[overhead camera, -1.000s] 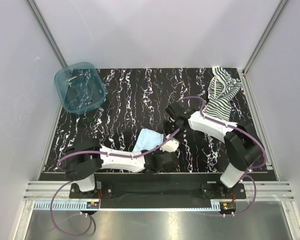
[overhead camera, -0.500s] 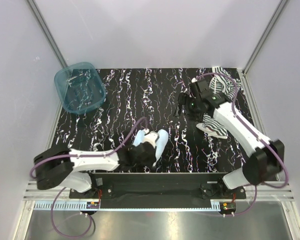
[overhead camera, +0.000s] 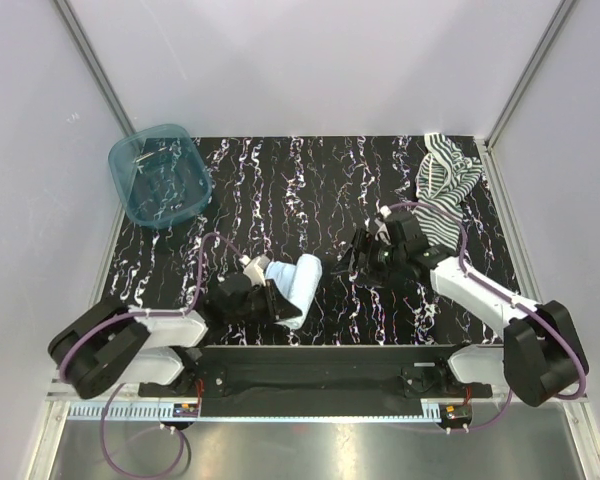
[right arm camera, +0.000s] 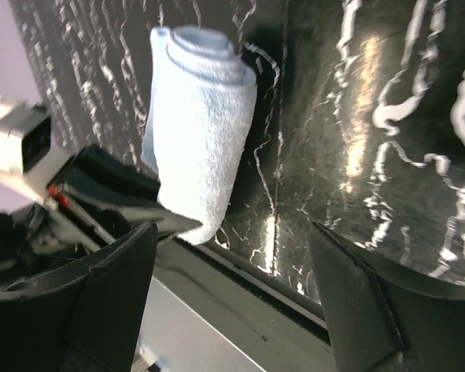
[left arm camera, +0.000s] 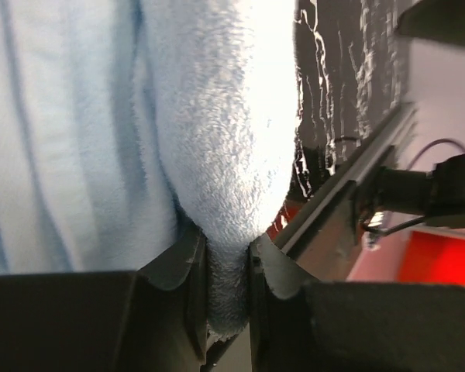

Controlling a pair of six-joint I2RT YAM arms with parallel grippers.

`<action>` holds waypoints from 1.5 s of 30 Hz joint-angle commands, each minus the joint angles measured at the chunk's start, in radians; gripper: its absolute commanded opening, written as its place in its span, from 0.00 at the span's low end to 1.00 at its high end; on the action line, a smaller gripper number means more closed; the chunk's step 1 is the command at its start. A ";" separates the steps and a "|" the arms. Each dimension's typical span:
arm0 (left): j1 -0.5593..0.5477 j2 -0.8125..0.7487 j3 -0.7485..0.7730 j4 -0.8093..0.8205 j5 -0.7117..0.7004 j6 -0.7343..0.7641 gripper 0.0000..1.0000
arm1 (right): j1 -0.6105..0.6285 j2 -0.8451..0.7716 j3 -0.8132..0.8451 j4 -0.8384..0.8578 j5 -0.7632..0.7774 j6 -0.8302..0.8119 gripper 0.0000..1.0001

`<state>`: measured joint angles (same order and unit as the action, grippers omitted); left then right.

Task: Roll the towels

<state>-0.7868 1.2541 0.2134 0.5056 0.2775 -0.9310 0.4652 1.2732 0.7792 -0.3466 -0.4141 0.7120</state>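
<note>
A: Where is the rolled pale blue cloth towel (overhead camera: 298,283) found?
B: At six o'clock on the black white-veined table (overhead camera: 280,190), its long axis laid from one to seven. Its near end is pinched by the narrowed left claw (left arm camera: 227,267).
A: And the right claw (overhead camera: 354,258)?
B: It is spread wide, and nothing is held. The crumpled green-and-white striped cloth towel (overhead camera: 442,190) is seen at its two o'clock, so that claw is judged the nearer.

Pale walls (overhead camera: 310,60) enclose a black marbled tabletop (overhead camera: 310,190).
</note>
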 commanded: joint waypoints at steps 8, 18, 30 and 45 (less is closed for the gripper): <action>0.127 0.315 -0.121 0.705 0.296 -0.284 0.00 | 0.157 0.130 -0.196 0.665 -0.092 0.216 0.84; 0.129 0.326 -0.098 0.621 0.296 -0.264 0.00 | 0.202 0.397 -0.187 0.853 -0.046 0.234 0.78; 0.116 -0.020 0.145 -0.244 0.096 0.099 0.58 | 0.224 0.362 -0.135 0.670 -0.005 0.196 0.16; -0.155 -0.229 0.524 -0.920 -0.815 0.373 0.99 | 0.289 0.439 0.255 -0.147 0.224 -0.022 0.08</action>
<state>-0.8364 1.0546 0.6670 -0.3237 -0.1921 -0.6228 0.7410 1.6760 0.9741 -0.2913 -0.2668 0.7448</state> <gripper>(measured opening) 0.985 0.255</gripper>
